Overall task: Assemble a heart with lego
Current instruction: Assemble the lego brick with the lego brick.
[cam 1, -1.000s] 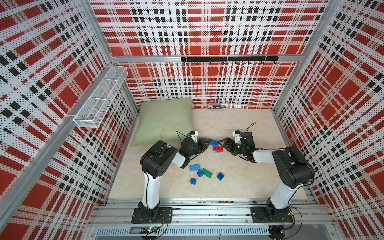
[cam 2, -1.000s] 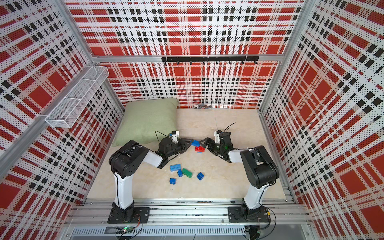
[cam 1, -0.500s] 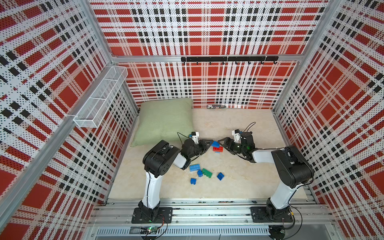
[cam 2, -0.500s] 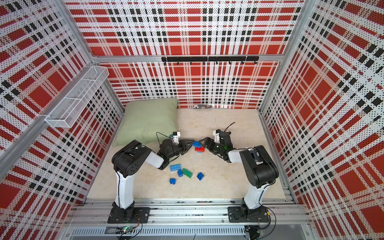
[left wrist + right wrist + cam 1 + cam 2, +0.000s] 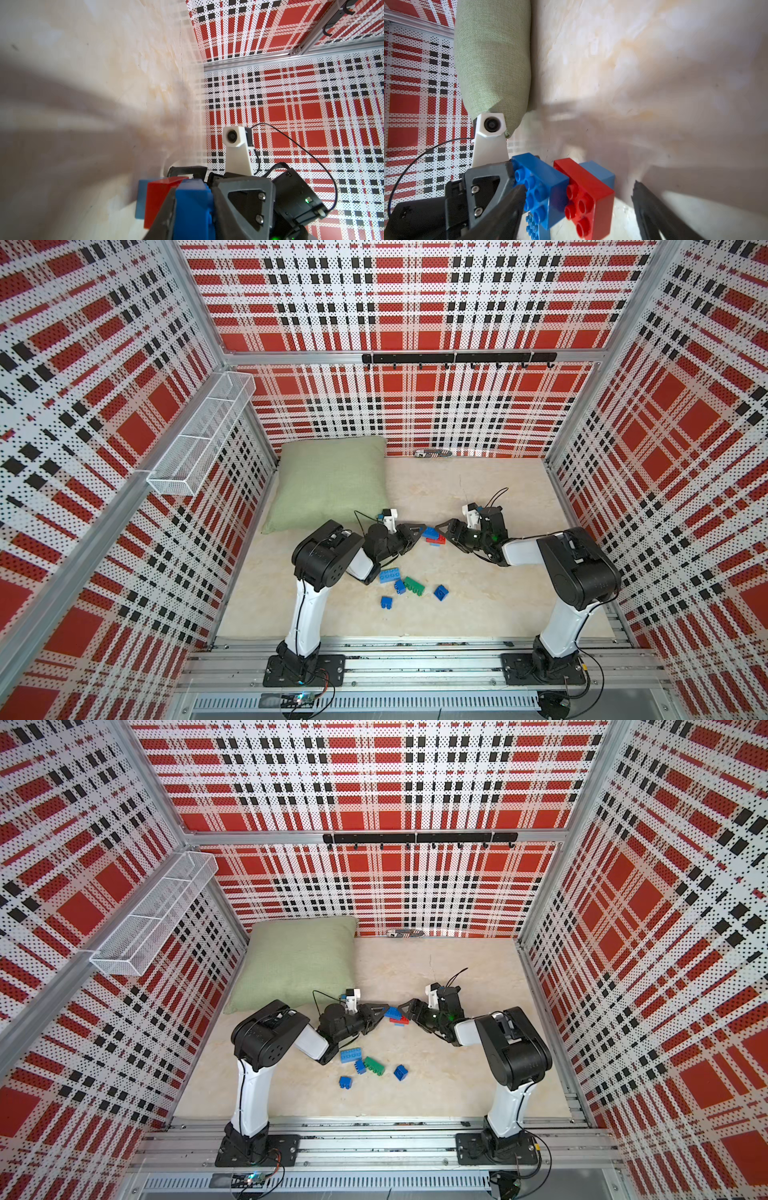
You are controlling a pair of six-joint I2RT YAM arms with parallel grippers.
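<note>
While my left hand (image 5: 417, 534) clenches a dark blue studded plastic brick (image 5: 429, 532) at the tabletop's (image 5: 478, 489) middle, that brick sits against the heart (image 5: 437, 540), a small cluster of red and pale blue bricks; my right hand (image 5: 444, 533) gapes released around both, one jaw clear of the red.

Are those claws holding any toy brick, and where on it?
The left gripper pinches the dark blue brick by one end. The right gripper holds nothing: its fingers stand open, one clear of the red brick.
</note>
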